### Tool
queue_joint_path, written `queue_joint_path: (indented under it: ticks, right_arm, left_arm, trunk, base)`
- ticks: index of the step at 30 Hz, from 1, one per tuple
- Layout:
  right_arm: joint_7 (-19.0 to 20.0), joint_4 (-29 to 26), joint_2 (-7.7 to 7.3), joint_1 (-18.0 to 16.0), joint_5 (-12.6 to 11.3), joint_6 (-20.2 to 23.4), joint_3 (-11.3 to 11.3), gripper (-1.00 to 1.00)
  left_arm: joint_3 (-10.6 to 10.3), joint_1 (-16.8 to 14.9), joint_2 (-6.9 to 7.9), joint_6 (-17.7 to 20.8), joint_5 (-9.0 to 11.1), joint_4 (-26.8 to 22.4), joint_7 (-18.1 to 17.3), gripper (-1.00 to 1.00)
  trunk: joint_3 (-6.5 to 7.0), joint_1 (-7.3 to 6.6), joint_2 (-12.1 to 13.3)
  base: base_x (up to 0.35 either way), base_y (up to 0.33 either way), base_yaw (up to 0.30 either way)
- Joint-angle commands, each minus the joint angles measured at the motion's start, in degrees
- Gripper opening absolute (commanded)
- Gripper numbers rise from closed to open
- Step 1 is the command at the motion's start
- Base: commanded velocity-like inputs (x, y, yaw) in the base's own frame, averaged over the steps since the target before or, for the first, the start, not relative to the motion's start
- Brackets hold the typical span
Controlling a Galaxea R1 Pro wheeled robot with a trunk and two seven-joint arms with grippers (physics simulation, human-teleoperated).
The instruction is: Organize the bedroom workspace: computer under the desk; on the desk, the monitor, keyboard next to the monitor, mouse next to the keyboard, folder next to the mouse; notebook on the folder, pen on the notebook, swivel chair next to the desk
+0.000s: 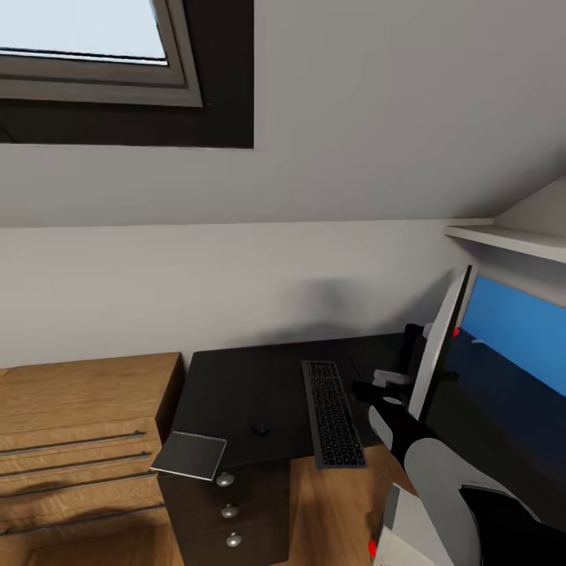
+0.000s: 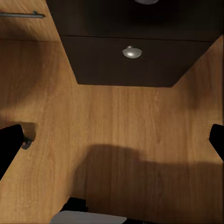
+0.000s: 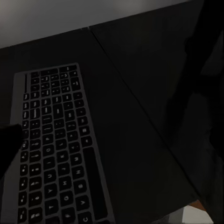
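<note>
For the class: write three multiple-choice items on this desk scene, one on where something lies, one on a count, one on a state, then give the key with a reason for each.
1. Where does the mouse lie?
A. On the desk, between the notebook and the keyboard
B. On the wooden cabinet
C. On the floor

2. How many round knobs show on the dark drawer unit in the head view?
A. One
B. Three
C. Five

3. How does the notebook rest?
A. Flat in the middle of the desk
B. Upright against the wall
C. At the desk's front corner, jutting past its edge

Key: 1 A, the small dark mouse sits on the black top, the notebook on one side and the keyboard on the other. 2 B, three knobs stand one above the other. 3 C, its grey corner juts out above the wooden cabinet.
</note>
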Motion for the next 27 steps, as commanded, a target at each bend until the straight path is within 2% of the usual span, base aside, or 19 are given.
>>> queue_joint_path:
  ticks: [1,6,27]
  right_arm:
    - [-0.1,0.0,-0.02,0.0,0.0,0.1,-0.2,1.00]
    - [-0.1,0.1,-0.67,0.0,-0.1,-1.0,-0.2,1.00]
    - [-0.3,0.2,-0.66,0.1,-0.1,-2.3,-0.2,1.00]
  left_arm:
    - [-0.4,0.0,0.05,-0.1,0.6,-0.1,0.4,1.00]
    - [-0.4,0.0,0.05,-0.1,0.6,-0.1,0.4,1.00]
    - [-0.4,0.0,0.20,-0.1,0.6,-0.1,0.4,1.00]
  trunk:
    - [-0.04,0.02,-0.1]
    - [0.17,0.02,-0.1]
    - [1.10,0.02,-0.1]
  base:
    - [0.018,-0.019,-0.217]
    - [0.005,-0.005,-0.248]
    - [0.000,0.000,-0.259]
